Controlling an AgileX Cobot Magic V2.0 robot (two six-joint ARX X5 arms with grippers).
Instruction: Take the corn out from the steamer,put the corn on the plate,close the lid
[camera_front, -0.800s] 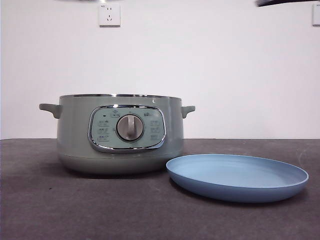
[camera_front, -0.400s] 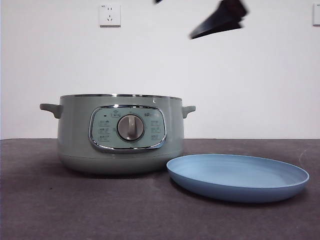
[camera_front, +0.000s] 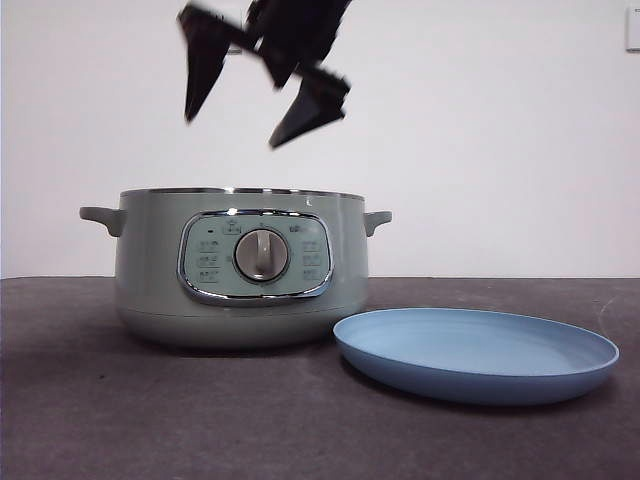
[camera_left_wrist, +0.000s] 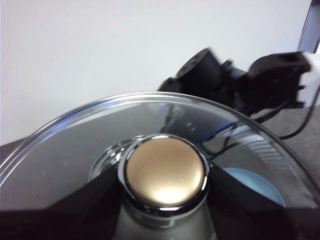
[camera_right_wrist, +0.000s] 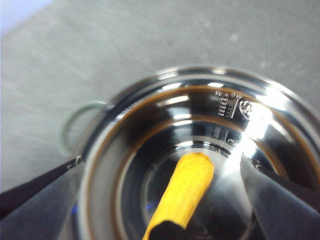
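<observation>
Right gripper (camera_front: 250, 110), jaws open, poised above the sage-green round steamer (camera_front: 240, 270) to reach the yellow corn cob (camera_right_wrist: 184, 192); left gripper (camera_left_wrist: 162, 182) grips the glass lid's knob (camera_left_wrist: 165, 172), keeping it clear.

Backdrop: plain white wall (camera_front: 480, 150), evenly lit, unmarked across the front view. A white fitting (camera_front: 632, 28) sits at the wall's upper right edge — cut off by the frame, type not determinable. Wall meets the work surface in a straight horizontal line. Table (camera_front: 150, 420) has a dark grey-brown matte covering, faintly mottled — soft shadows only. The right wrist view shows the same surface as a lighter grey, finely speckled. In the left wrist view the white wall fills the upper area; a dark vertical edge (camera_left_wrist: 311, 25) stands at one corner.
</observation>
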